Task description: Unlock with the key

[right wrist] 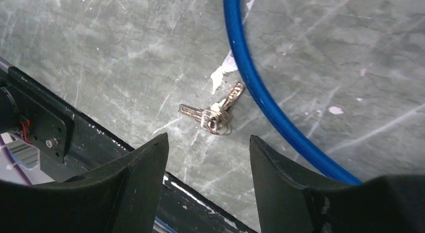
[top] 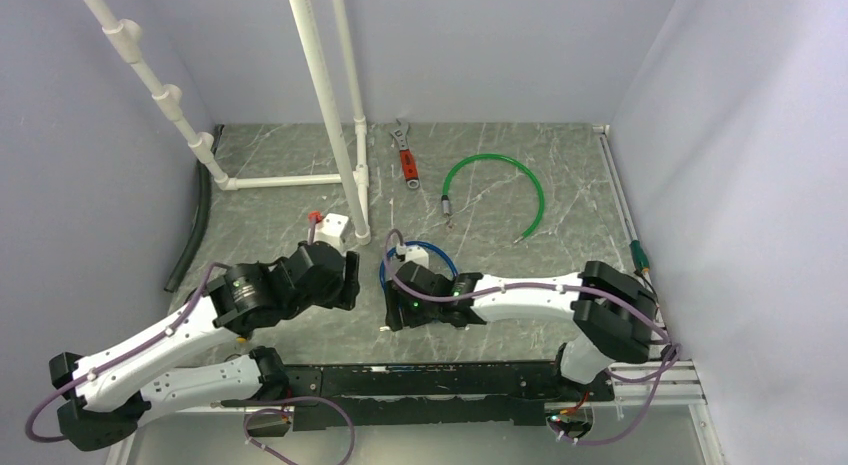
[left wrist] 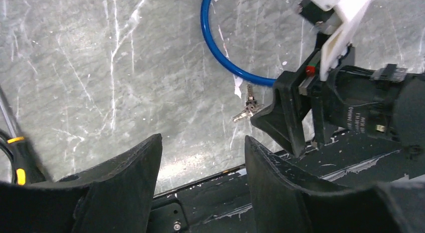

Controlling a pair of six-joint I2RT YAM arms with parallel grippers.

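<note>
The key (right wrist: 213, 112) is a small silvery bunch on a ring, lying flat on the grey marbled table just outside the curve of the blue cable (right wrist: 250, 82). My right gripper (right wrist: 208, 138) hovers over it, open, with nothing between its fingers; the bunch sits just beyond the fingertips. In the left wrist view the key (left wrist: 248, 108) lies beside the blue cable (left wrist: 220, 52), right next to the right gripper's black finger (left wrist: 283, 112). My left gripper (left wrist: 203, 140) is open and empty, a short way to the key's left. From above, only the right gripper is at the blue cable (top: 445, 257).
A green cable (top: 510, 175) with a silver end lies at the back right, a red-handled wrench (top: 407, 163) beside it. White pipes (top: 325, 95) stand at the back left. A black hose (top: 190, 240) runs along the left wall. The black base rail (top: 430, 375) borders the near edge.
</note>
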